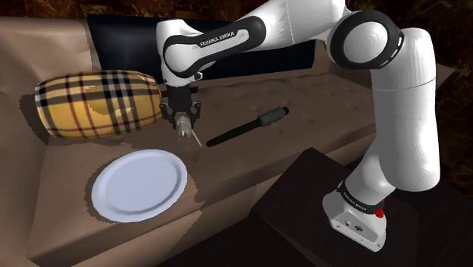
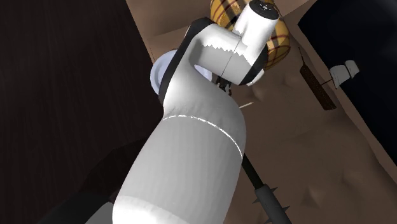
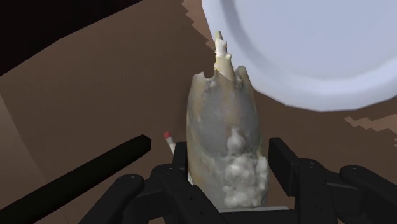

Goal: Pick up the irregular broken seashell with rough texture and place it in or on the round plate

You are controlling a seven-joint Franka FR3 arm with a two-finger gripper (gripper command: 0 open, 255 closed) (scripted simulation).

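A pale, rough, broken seashell [image 3: 226,137] with a jagged top and a thin spike stands clasped between my black fingers [image 3: 284,159]. In the shoulder view my gripper [image 1: 183,124] hangs over the brown cushioned surface, shut on the seashell [image 1: 188,132], whose spike points down toward the plate. The round white plate [image 1: 139,184] lies flat on the surface, below and to the shoulder view's left of the gripper. Seen from the wrist, the plate [image 3: 305,44] lies just beyond the shell's tip, off to one side.
A plaid cylindrical cushion [image 1: 98,104] lies close to the gripper on the shoulder view's left. A black stick-like tool [image 1: 246,127] rests on the surface to the right. A dark cushion [image 1: 121,38] stands behind. The stand [image 1: 356,220] sits at lower right.
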